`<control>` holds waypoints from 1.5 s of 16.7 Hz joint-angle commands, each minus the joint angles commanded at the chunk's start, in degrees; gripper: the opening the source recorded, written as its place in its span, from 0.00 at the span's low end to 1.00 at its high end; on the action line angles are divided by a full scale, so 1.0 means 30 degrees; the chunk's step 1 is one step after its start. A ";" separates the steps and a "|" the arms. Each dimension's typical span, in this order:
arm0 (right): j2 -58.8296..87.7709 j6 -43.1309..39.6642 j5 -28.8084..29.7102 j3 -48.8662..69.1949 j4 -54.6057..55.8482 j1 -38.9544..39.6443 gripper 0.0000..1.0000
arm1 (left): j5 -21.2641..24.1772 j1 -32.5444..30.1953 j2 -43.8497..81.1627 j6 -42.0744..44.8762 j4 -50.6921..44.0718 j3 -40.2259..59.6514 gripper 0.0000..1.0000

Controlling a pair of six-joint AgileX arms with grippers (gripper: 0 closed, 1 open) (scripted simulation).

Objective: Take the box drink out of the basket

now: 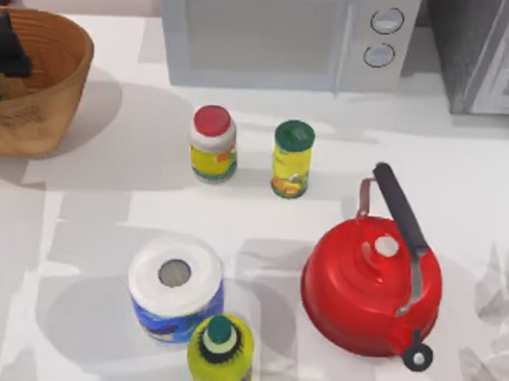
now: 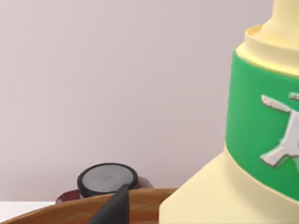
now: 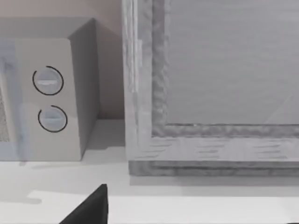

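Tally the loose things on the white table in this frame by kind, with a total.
Round woven wicker basket: 1
Pale yellow box drink with green band: 1
Yellow-labelled jars, red lid and green lid: 2
Red kettle: 1
White paper roll: 1
Yellow-green bottle: 1
Dark red item with grey-topped lid: 1
Total: 8

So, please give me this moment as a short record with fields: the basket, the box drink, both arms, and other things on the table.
basket: top view's far left
box drink: pale yellow container with green band, close to the left wrist camera, above the basket rim
left gripper: over the basket
right arm: facing the grey framed box
other things: red kettle, two jars, paper roll
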 joint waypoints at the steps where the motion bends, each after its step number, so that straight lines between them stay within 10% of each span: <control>1: 0.0000 0.0000 0.0000 0.0000 0.0000 0.0000 1.00 | 0.0000 0.0000 0.0000 0.0000 0.0000 0.0000 0.62; 9: 0.0000 0.0000 0.0000 0.0000 0.0000 0.0000 1.00 | 0.0000 0.0000 0.0000 0.0000 0.0000 0.0000 0.02; 25: 0.0000 0.0000 0.0000 0.0000 0.0000 0.0000 1.00 | -0.0024 0.0116 -0.1641 0.0068 -0.1932 0.0677 0.00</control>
